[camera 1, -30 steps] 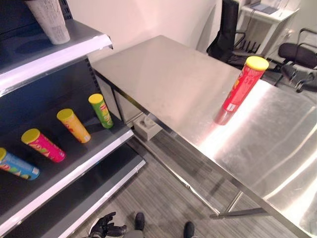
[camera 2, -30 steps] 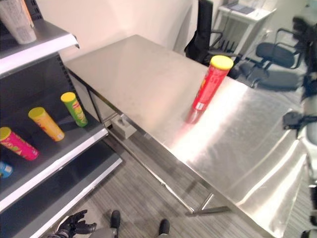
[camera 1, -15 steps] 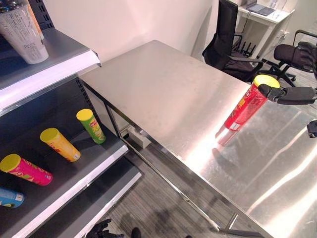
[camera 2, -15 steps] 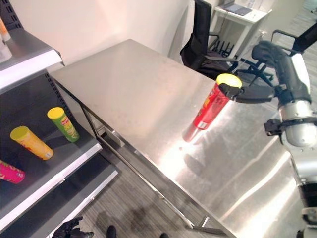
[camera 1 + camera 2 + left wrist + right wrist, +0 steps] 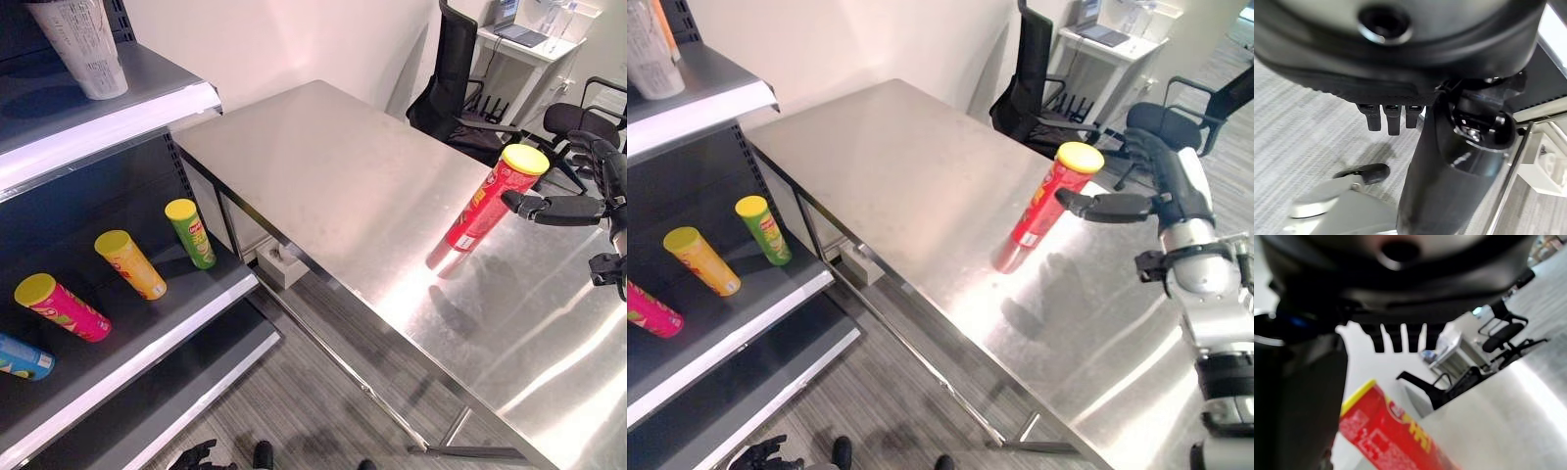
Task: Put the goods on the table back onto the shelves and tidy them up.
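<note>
Left eye view: A red crisp tube (image 5: 487, 199) with a yellow lid stands upright on the brushed stainless-steel bench (image 5: 343, 176), toward its far right part. Its label carries yellow print that cannot be read here. The right hand (image 5: 560, 207) reaches in from the right at the height of the tube's upper part, fingers straight and extended, with the tips just beside the tube; contact cannot be confirmed. On the dark metal shelf (image 5: 147, 323) at left, four cylindrical tubes stand upright: a green tube (image 5: 192, 233), an orange tube (image 5: 132, 264), a pink tube (image 5: 62, 306) and a blue tube (image 5: 24, 356), the first three with yellow lids. A pale printed container (image 5: 80, 44) stands on the upper shelf (image 5: 118, 122). The left hand (image 5: 193, 455) hangs low over the grey striped floor (image 5: 323, 411).

Right eye view: The right hand's fingers (image 5: 1095, 205) are open and point at the red tube just below its lid. A black office chair (image 5: 1038, 78) stands beyond the far edge of the bench.

Left wrist view: The left hand's fingers (image 5: 1387, 119) are relaxed, holding nothing, above the floor.

Right wrist view: The fingers (image 5: 1400, 338) are spread straight. The red tube, with yellow lid rim and yellow lettering too blurred to read, stands close by the thumb (image 5: 1298, 396).
</note>
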Controlling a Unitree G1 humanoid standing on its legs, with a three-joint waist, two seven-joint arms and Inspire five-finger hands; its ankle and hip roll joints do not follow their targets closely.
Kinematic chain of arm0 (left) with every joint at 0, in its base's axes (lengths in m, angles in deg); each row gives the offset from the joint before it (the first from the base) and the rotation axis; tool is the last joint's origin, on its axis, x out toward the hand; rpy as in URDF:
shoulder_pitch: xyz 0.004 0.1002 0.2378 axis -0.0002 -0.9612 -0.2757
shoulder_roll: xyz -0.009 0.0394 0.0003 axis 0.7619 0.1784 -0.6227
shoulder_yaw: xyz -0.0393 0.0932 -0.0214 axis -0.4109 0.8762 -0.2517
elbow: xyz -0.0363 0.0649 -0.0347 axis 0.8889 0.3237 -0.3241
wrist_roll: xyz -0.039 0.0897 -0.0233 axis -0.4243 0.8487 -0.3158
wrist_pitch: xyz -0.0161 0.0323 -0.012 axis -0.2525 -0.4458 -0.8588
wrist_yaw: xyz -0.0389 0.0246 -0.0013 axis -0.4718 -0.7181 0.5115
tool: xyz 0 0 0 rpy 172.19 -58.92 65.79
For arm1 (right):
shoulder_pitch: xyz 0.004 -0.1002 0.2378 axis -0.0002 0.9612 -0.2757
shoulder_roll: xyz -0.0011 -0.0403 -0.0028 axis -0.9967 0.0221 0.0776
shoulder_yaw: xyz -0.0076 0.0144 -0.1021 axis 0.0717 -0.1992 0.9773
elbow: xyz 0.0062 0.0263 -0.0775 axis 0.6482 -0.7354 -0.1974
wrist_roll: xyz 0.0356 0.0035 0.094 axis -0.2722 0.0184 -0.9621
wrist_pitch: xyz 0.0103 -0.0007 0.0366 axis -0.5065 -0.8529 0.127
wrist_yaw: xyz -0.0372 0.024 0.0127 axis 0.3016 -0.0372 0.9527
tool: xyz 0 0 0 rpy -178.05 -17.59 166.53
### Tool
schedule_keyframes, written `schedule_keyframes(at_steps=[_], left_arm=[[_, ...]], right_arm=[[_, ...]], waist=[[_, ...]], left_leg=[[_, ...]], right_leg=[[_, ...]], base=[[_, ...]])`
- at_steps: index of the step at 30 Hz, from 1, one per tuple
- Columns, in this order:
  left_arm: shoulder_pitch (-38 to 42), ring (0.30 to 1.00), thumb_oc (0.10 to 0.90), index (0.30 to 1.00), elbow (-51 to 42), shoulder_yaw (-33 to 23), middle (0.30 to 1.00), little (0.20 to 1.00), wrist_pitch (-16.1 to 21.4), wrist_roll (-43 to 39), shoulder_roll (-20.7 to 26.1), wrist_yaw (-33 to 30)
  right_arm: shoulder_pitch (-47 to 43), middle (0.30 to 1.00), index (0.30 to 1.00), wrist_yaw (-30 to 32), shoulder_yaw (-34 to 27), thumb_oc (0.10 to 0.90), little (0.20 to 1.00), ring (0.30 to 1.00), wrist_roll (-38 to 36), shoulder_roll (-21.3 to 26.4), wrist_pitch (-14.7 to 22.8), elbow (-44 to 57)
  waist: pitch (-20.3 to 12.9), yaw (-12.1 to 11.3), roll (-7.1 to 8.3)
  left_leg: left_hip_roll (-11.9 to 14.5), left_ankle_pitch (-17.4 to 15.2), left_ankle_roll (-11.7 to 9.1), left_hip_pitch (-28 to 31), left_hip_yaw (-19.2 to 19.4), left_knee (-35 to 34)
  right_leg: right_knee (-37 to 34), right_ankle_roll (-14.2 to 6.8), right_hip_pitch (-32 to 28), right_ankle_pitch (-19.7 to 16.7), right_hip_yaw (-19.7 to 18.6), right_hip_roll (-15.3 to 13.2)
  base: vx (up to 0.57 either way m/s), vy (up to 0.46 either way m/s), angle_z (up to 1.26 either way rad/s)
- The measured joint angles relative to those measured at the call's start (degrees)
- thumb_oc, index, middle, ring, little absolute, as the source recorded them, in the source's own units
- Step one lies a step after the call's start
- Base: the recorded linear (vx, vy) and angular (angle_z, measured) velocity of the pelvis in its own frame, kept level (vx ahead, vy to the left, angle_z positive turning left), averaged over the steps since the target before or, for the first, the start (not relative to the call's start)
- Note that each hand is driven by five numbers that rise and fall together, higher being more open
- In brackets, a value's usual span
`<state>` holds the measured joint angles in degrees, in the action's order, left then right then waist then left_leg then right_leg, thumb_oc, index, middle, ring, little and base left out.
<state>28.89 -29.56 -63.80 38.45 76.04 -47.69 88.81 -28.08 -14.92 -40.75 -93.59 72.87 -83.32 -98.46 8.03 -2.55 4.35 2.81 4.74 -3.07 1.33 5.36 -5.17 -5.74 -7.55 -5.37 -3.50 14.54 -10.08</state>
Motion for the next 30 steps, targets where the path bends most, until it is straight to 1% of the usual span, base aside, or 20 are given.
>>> schedule_keyframes(at_steps=[4, 6, 10, 11, 12, 13, 14, 15, 26, 30], left_arm=[[-0.39, 0.9, 0.8, 0.9, -0.39, 0.04, 0.9, 0.9, -0.05, 0.03, 0.0, 0.13], [-0.18, 0.9, 0.8, 0.9, -0.79, 0.56, 0.9, 0.9, -0.06, 0.04, 0.0, 0.11], [-0.19, 0.9, 0.8, 0.9, -0.88, 1.03, 0.9, 0.9, -0.1, 0.05, -0.06, 0.19], [-0.31, 0.9, 0.8, 0.9, -0.81, 1.01, 0.9, 0.9, -0.11, 0.05, -0.05, 0.15], [-0.39, 0.9, 0.8, 0.9, -0.79, 1.02, 0.9, 0.9, -0.12, 0.05, -0.06, 0.14], [-0.4, 0.9, 0.8, 0.9, -0.79, 1.02, 0.9, 0.9, -0.13, 0.05, -0.06, 0.14], [-0.42, 0.9, 0.8, 0.9, -0.79, 1.01, 0.9, 0.9, -0.14, 0.05, -0.05, 0.13], [-0.43, 0.9, 0.8, 0.9, -0.79, 1.01, 0.9, 0.9, -0.15, 0.05, -0.06, 0.11], [-0.43, 0.9, 0.8, 0.9, -0.74, 0.86, 0.9, 0.9, -0.18, 0.08, -0.05, -0.03], [-0.46, 0.9, 0.8, 0.9, -0.85, 0.43, 0.9, 0.9, -0.24, 0.09, -0.05, -0.02]], right_arm=[[-0.01, 0.9, 0.9, -0.79, 0.04, 0.8, 0.9, 0.9, -0.1, 0.0, -0.14, -0.01], [0.0, 0.9, 0.9, -0.79, 0.11, 0.8, 0.9, 0.9, -0.06, -0.05, -0.14, -0.24], [-0.23, 0.9, 0.9, -0.38, 0.25, 0.8, 0.9, 0.9, 0.09, -2.47, -0.25, -0.5], [-0.29, 0.792, 0.792, -0.32, 1.36, 0.728, 0.792, 0.792, 0.14, -2.48, -0.26, -0.5], [-0.29, 0.761, 0.761, -0.31, 2.09, 0.707, 0.761, 0.761, 0.14, -2.47, -0.26, -0.5], [-0.3, 0.655, 0.655, -0.19, 2.63, 0.637, 0.655, 0.655, 0.14, -2.5, -0.26, -0.48], [-0.44, 0.611, 0.611, 0.14, 2.63, 0.607, 0.611, 0.611, 0.15, -2.5, -0.27, -0.48], [-0.71, 0.3, 0.3, 0.42, 2.63, 0.4, 0.3, 0.3, 0.14, -2.5, -0.27, -0.49], [-0.92, 0.3, 0.3, 0.47, 3.4, 0.4, 0.3, 0.3, 0.63, -3.02, -0.7, -0.47], [-0.74, 0.3, 0.3, 0.63, 2.26, 0.4, 0.3, 0.3, 0.67, -3.86, -0.8, 0.23]], waist=[[-0.25, -0.26, -0.45], [-0.34, -0.94, -0.62], [-0.74, -1.33, -1.35], [-0.82, -1.41, -1.48], [-0.82, -1.5, -1.47], [-0.81, -1.52, -1.47], [-0.81, -1.52, -1.47], [-0.81, -1.56, -1.45], [-0.68, -1.55, -1.21], [-0.61, -1.52, -1.1]], left_leg=[[0.12, 0.16, 0.06, -0.02, -1.13, 0.02], [0.13, 0.16, 0.06, 0.01, -1.23, 0.02], [0.15, 0.18, 0.01, 0.27, -1.27, 0.0], [0.16, 0.19, -0.01, 0.27, -1.3, 0.0], [0.16, 0.19, -0.01, 0.22, -1.36, 0.0], [0.13, 0.2, -0.01, 0.16, -1.45, 0.0], [0.13, 0.21, -0.02, 0.17, -1.46, 0.01], [0.14, 0.21, -0.02, 0.16, -1.5, 0.01], [0.17, 0.25, -0.07, 0.15, -1.67, 0.01], [0.28, 0.35, -0.18, 0.15, -2.15, 0.01]], right_leg=[[0.01, -0.07, -0.45, 0.03, 1.03, 0.23], [0.0, -0.11, -0.55, 0.09, 1.1, 0.24], [-0.02, -0.21, -1.02, 0.24, 1.46, 0.26], [-0.02, -0.21, -1.03, 0.24, 1.5, 0.27], [-0.02, -0.21, -1.03, 0.23, 1.55, 0.27], [-0.01, -0.21, -1.02, 0.23, 1.65, 0.26], [-0.01, -0.21, -1.03, 0.23, 1.66, 0.26], [-0.01, -0.21, -1.03, 0.24, 1.7, 0.27], [-0.01, -0.23, -1.08, 0.25, 1.87, 0.33], [-0.01, -0.23, -1.22, 0.25, 2.23, 0.46]], base=[[0.03, -0.013, 0.1], [0.04, -0.014, 0.04], [0.03, -0.009, 0.04], [0.03, -0.005, 0.03], [0.03, -0.004, 0.03], [0.0, 0.0, 0.0], [0.0, 0.0, 0.0], [0.0, 0.0, 0.0], [0.0, 0.0, 0.0], [-0.03, -0.034, 0.02]])
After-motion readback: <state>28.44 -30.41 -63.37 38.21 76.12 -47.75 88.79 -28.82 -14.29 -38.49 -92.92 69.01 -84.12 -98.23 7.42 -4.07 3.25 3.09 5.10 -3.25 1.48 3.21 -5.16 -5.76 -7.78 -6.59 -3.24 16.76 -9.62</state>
